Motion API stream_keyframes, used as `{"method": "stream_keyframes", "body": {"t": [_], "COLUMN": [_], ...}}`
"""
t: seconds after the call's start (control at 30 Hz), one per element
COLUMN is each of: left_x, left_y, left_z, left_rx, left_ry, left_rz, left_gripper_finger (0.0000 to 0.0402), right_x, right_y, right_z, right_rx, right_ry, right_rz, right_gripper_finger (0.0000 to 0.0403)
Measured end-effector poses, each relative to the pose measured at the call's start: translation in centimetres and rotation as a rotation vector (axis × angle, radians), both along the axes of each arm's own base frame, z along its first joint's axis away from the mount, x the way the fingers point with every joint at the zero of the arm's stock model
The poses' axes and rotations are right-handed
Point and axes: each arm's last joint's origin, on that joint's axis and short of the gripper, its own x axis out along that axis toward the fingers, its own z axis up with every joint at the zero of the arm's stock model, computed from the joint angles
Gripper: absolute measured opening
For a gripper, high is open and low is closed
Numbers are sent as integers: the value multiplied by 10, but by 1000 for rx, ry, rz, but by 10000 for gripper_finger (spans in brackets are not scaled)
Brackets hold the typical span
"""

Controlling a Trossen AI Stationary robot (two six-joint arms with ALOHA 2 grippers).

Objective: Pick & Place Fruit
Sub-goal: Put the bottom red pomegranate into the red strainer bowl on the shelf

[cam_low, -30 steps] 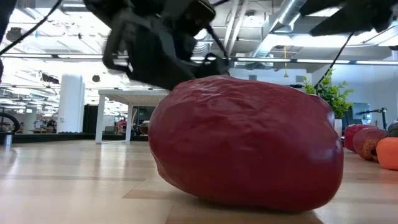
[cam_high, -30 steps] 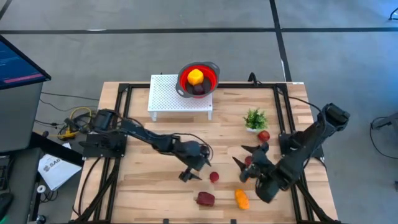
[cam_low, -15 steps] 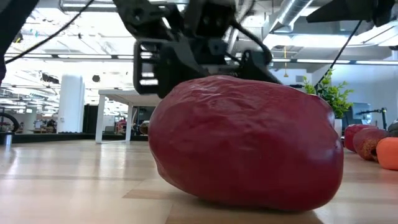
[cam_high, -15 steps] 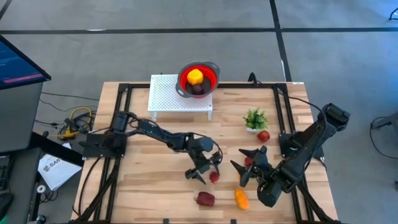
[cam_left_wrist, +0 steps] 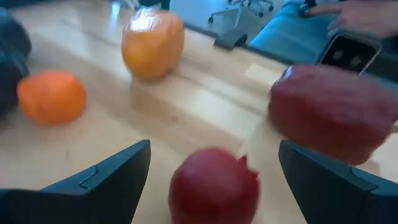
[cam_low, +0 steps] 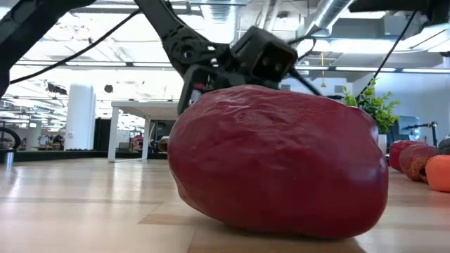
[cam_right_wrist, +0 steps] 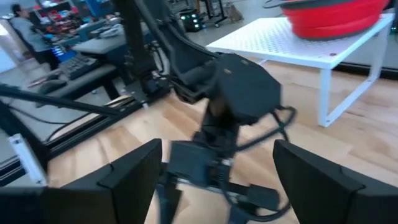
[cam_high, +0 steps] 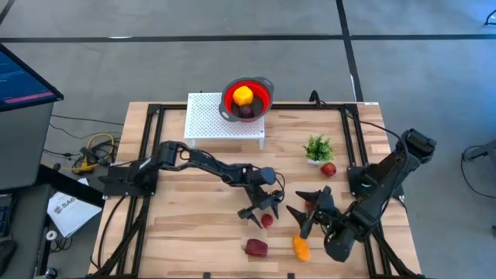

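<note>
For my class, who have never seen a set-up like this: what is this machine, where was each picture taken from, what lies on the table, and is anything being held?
Two dark robot arms work at a wooden table. One picture looks straight down from above, one looks level from the tabletop, and one comes from a camera on each wrist.

Toy fruit lies on the table: a small red fruit, a maroon piece that fills the tabletop picture, an orange piece, and a red one beside a small green plant. At the back, a red bowl holding more fruit stands on a white rack.

The left gripper is open, with a finger on each side of the small red fruit. The right gripper is open too, near the orange piece. Neither holds anything.
</note>
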Motion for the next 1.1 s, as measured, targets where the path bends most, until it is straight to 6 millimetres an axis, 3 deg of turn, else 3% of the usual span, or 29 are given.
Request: {"method": "stream_keyframes", "body": {"t": [0.2, 0.8, 0.9, 1.1], "left_x": [0, -2, -6, -33], "left_y": [3, 1, 4, 12], "left_z": [-7, -4, 8, 76], "left_rx": [-26, -54, -24, 233], "left_ry": [38, 79, 96, -31], "left_rz": [7, -7, 34, 260], "left_gripper_finger": [316, 163, 155, 157], "right_x": [0, -1, -1, 6], "right_y": [8, 9, 10, 14], "right_z": [4, 5, 4, -14], "right_rx": [-25, -38, -37, -101], "right_ry": [-5, 1, 3, 54], "right_rz": [43, 54, 56, 48], "right_gripper_finger": [301, 301, 301, 301]}}
